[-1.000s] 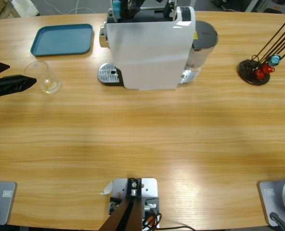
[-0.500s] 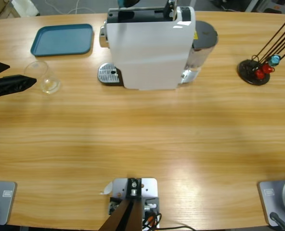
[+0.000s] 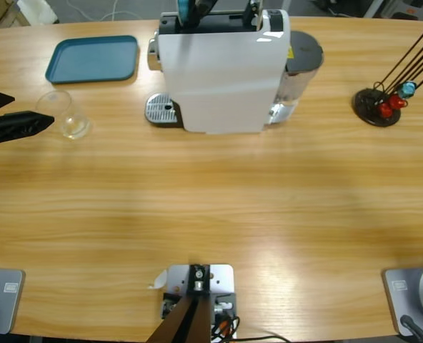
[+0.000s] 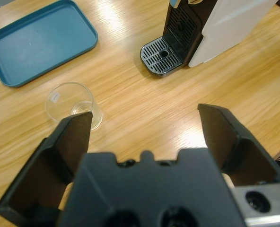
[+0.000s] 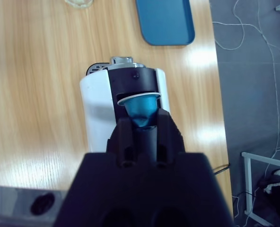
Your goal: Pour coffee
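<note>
I see a teal tray, a white machine with a silver perforated grate, a blue capsule, and a wood-grain surface.

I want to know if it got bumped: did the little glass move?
No. The glass sits in the same spot below the blue tray, beside the left gripper.

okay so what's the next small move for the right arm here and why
Probably lower the blue capsule into the coffee machine top slot. The right gripper is shut on it just above the opening, while the glass sits empty beside the open left gripper.
</note>
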